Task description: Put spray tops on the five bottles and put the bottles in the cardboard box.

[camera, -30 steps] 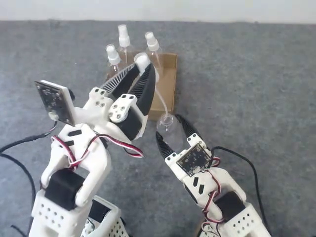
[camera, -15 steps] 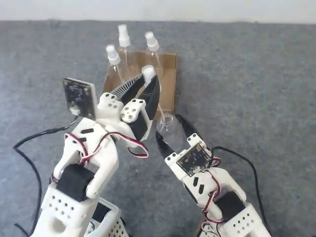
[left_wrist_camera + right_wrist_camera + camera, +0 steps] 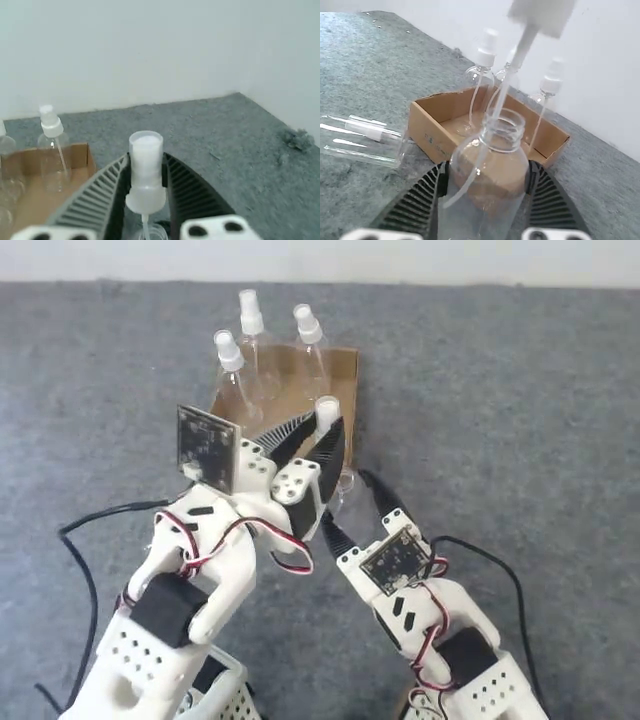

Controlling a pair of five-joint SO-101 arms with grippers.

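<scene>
My left gripper point(image 3: 322, 426) is shut on a white spray top point(image 3: 327, 407), held upright point(image 3: 146, 165) with its dip tube pointing down. The tube point(image 3: 495, 115) runs into the open neck of a clear bottle point(image 3: 490, 165). That bottle point(image 3: 343, 492) stands upright with my right gripper point(image 3: 346, 502) shut on its body. The spray top's head point(image 3: 542, 15) is still well above the neck. Behind them lies the cardboard box point(image 3: 340, 390), with three capped bottles point(image 3: 250, 312) standing in it. An uncapped bottle point(image 3: 365, 140) lies on its side on the carpet beside the box, with a loose spray top next to it.
Grey carpet point(image 3: 500, 400) covers the floor up to a white wall point(image 3: 150, 45) behind the box. Cables point(image 3: 80, 570) trail beside both arm bases. The carpet to the right of the box is open.
The left arm came down with the spray top, bringing it over the held bottle so the tube enters the neck. The right arm stayed put.
</scene>
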